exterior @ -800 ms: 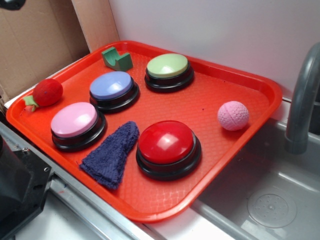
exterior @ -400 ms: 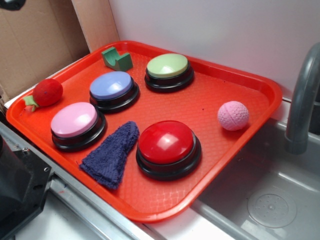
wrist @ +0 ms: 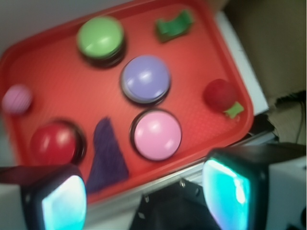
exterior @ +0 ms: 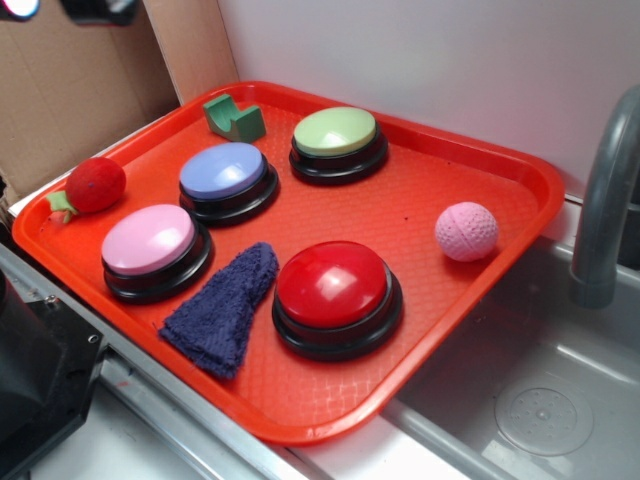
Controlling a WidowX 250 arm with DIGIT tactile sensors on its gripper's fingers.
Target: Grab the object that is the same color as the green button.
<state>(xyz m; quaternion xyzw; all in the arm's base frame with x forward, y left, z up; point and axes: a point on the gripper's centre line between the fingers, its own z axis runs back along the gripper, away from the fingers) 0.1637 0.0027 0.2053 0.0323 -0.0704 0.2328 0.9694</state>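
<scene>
The object, a small dark green block [exterior: 235,118] with a U-shaped notch, sits at the far left corner of the red tray [exterior: 450,170]. In the wrist view the block [wrist: 173,25] lies at the top, right of the green button [wrist: 100,38]. The green button [exterior: 337,140], with its pale green dome on a black base, stands just right of the block. My gripper [wrist: 144,201] hangs high above the tray's near edge, open, with nothing between its fingers. Only its dark tips show at the top left of the exterior view [exterior: 60,8].
On the tray are a blue-lavender button [exterior: 226,178], a pink button [exterior: 152,248], a red button [exterior: 335,292], a dark blue cloth [exterior: 222,305], a red toy strawberry [exterior: 92,187] and a pink ball [exterior: 466,231]. A grey faucet [exterior: 605,200] and sink [exterior: 540,400] lie right; cardboard [exterior: 70,90] stands left.
More of the gripper now shows at the top left edge of the exterior view; it has shifted right. Nothing on the tray has moved.
</scene>
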